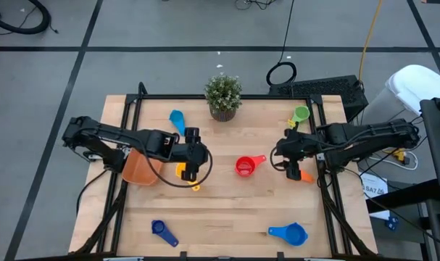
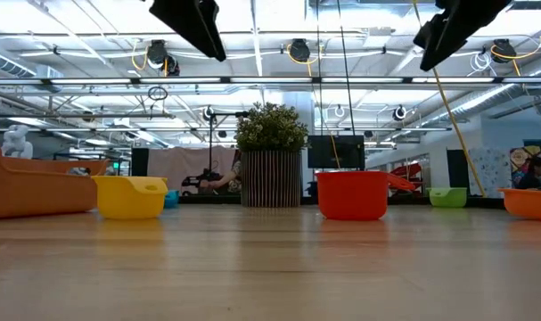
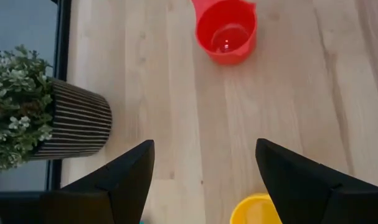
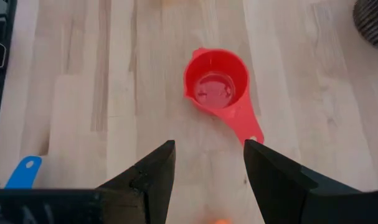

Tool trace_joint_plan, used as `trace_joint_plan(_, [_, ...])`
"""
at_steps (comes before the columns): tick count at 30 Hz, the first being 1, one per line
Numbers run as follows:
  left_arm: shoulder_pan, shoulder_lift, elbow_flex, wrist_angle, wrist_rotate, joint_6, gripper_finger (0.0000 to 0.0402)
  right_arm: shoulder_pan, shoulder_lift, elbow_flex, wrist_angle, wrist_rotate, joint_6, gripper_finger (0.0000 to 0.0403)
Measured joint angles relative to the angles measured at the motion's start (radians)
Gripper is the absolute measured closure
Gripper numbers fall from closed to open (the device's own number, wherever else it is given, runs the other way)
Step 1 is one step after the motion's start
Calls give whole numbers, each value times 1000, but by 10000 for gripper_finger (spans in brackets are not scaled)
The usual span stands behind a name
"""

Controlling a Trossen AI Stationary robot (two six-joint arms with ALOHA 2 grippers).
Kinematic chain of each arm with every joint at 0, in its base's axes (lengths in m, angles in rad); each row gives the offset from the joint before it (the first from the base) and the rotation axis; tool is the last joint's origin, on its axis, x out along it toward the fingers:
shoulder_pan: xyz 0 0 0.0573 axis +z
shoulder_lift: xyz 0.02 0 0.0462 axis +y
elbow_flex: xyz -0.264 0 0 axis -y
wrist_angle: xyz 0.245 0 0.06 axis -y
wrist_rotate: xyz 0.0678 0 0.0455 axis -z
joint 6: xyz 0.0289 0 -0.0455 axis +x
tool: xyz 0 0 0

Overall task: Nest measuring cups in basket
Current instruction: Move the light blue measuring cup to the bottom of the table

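Note:
Both grippers hang open above the table with nothing between their fingers. My left gripper [image 1: 199, 156] [image 3: 204, 149] is high above the yellow cup [image 1: 183, 172] [image 3: 256, 210], beside the orange basket [image 1: 140, 168]. It faces the red cup [image 1: 245, 165] [image 3: 226, 28], which stands upright on its base. My right gripper [image 1: 281, 154] [image 4: 207, 149] faces that red cup [image 4: 217, 81] from the other side, with the orange cup [image 1: 303, 174] under it. The other cups stand apart on the table: light blue [image 1: 177, 119], green [image 1: 301, 114], dark blue [image 1: 162, 230] and blue [image 1: 291, 233].
A potted plant [image 1: 223, 96] [image 3: 39, 112] stands at the middle of the far edge. Dark frame rails [image 1: 125, 123] run along the table's left and right sides. Bare wood lies between the red cup and the near edge.

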Motion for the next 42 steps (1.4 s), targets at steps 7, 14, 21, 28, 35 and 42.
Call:
trace_joint_plan(7, [0, 1, 0, 69, 1, 65, 119, 0, 0, 0, -80, 2, 33, 220])
trace_joint_plan(14, [28, 100, 0, 256, 56, 192, 119, 0, -6, 0, -116, 30, 52, 220])
trace_joint_plan(21, [33, 221, 0, 374, 84, 264, 119, -2, -40, 0, -225, 32, 129, 220])
trace_joint_plan(28, [32, 272, 0, 465, 164, 338, 119, -2, -80, 0, -255, 31, 218, 220])
trace_joint_plan(35, [31, 271, -1, 478, 167, 401, 119, -2, -91, 0, -290, 30, 283, 220])
trace_joint_plan(42, [14, 270, -1, 636, 271, 487, 142, -2, -91, 0, -356, 25, 301, 220])
